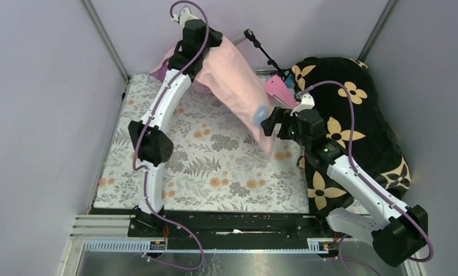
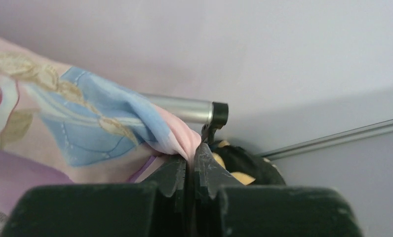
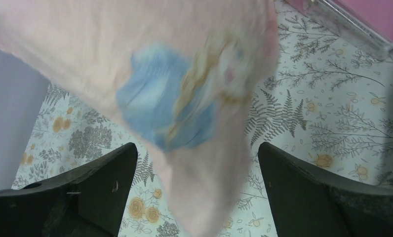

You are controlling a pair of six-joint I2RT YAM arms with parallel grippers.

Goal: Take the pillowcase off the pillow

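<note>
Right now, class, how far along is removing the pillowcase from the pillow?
Looks done: the pillowcase hangs limp and flat above the table, with no pillow bulging inside. In hand: the left gripper is shut on its upper edge; the right gripper is open around its lower end. The pillow lies apart at right, so full separation is confirmed.

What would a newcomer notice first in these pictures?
The pink pillowcase hangs in mid-air, pinched by the left end effector near the back wall. Its lower end dangles between the open fingers of the right end effector; a black flowered pillow lies at right.
</note>
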